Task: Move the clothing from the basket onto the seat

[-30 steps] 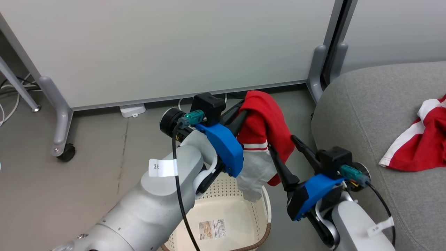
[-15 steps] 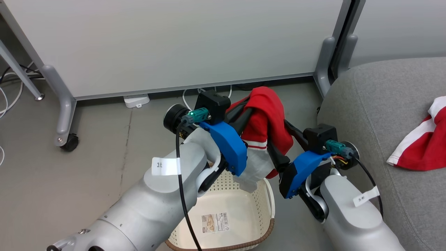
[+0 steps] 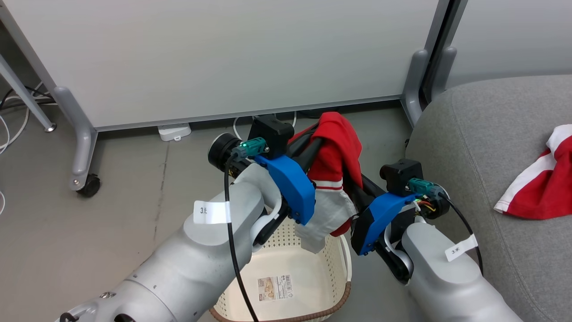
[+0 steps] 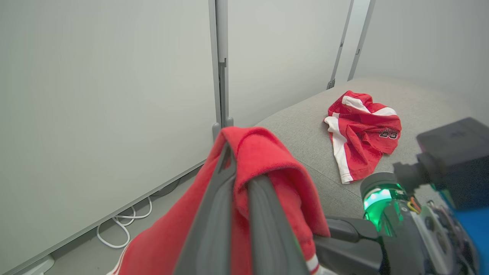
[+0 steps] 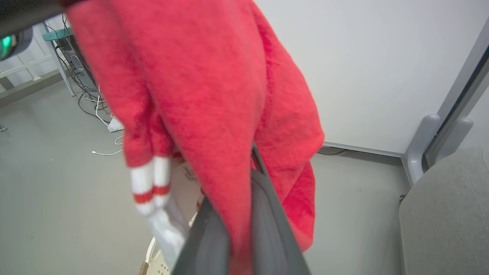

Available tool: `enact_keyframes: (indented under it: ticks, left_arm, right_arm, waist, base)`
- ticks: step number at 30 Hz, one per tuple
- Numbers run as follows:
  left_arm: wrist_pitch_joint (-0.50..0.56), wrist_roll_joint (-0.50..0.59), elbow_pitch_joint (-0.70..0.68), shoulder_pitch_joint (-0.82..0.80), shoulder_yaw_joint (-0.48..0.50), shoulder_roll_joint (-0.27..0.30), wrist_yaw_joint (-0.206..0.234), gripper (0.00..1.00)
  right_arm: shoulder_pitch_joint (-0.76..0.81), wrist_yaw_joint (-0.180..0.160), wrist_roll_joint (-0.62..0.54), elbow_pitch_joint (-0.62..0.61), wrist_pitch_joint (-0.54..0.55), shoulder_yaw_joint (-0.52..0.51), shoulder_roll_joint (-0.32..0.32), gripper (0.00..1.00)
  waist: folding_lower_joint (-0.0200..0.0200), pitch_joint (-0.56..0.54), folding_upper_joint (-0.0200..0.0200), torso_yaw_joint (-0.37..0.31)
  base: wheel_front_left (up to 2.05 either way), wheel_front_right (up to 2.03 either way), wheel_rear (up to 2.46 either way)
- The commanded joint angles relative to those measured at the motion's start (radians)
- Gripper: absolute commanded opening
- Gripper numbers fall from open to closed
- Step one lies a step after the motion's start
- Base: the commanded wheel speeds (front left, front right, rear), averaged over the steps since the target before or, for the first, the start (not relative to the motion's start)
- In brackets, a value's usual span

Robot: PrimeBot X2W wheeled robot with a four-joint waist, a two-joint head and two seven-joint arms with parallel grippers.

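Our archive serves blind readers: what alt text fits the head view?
The robot's left tool and right tool are both shut on a red garment with white trim, held above a cream basket on the floor. A second red garment lies on the grey sofa at right.

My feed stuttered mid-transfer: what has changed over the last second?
The right gripper, open beside the hanging red garment a second ago, moved in leftward and shut on it. The left gripper stayed shut on the garment's top, above the basket. The other garment still lies on the sofa.
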Motion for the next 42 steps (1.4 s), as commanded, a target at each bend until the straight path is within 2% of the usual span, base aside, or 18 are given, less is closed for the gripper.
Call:
enact_keyframes:
  ticks: [1, 12, 14, 16, 17, 32, 38, 42]
  left_arm:
    - [-0.009, -0.007, 0.003, -0.014, -0.004, 0.000, -0.001, 0.00]
    - [-0.015, -0.016, 0.013, 0.000, -0.005, 0.000, -0.001, 0.00]
    - [-0.015, -0.019, 0.015, 0.005, -0.001, 0.000, -0.001, 0.20]
    - [-0.016, -0.020, 0.017, 0.008, 0.001, 0.000, -0.001, 0.53]
    - [-0.016, -0.022, 0.017, 0.010, 0.000, 0.000, -0.001, 0.99]
    - [-0.016, -0.014, 0.022, 0.026, 0.005, 0.000, -0.001, 1.00]
    - [-0.017, 0.020, 0.000, 0.059, 0.035, 0.003, 0.001, 1.00]
    - [-0.016, 0.067, -0.058, 0.114, 0.084, 0.025, 0.008, 1.00]
  right_arm:
    - [-0.018, 0.000, 0.010, 0.011, -0.008, 0.009, 0.000, 0.00]
    - [-0.028, 0.000, 0.067, 0.044, -0.025, 0.061, 0.000, 0.00]
    - [-0.029, 0.000, 0.075, 0.048, -0.026, 0.068, 0.000, 0.00]
    - [-0.031, 0.000, 0.082, 0.054, -0.026, 0.071, 0.000, 0.00]
    - [-0.032, 0.000, 0.085, 0.056, -0.027, 0.073, 0.000, 0.00]
    - [-0.026, 0.000, 0.098, 0.051, -0.030, 0.078, 0.000, 0.00]
    - [-0.011, 0.000, 0.094, 0.047, -0.030, 0.064, 0.000, 0.00]
    - [0.001, 0.000, 0.087, 0.044, -0.030, 0.050, 0.000, 0.00]
  waist:
    - [-0.0001, -0.003, 0.0000, -0.002]
    - [-0.0001, -0.024, 0.0000, -0.022]
    - [-0.0001, -0.027, 0.0000, -0.026]
    - [-0.0001, -0.030, 0.0000, -0.028]
    - [-0.0001, -0.031, 0.0000, -0.029]
    - [-0.0001, -0.044, 0.0000, -0.032]
    - [-0.0001, -0.053, 0.0000, -0.030]
    - [-0.0001, -0.058, 0.0000, -0.029]
  base:
    - [0.00, 0.00, 0.00]
    - [0.00, 0.00, 0.00]
    - [0.00, 0.00, 0.00]
    - [0.00, 0.00, 0.00]
    - [0.00, 0.00, 0.00]
    - [0.00, 0.00, 0.00]
    - [0.00, 0.00, 0.00]
    - [0.00, 0.00, 0.00]
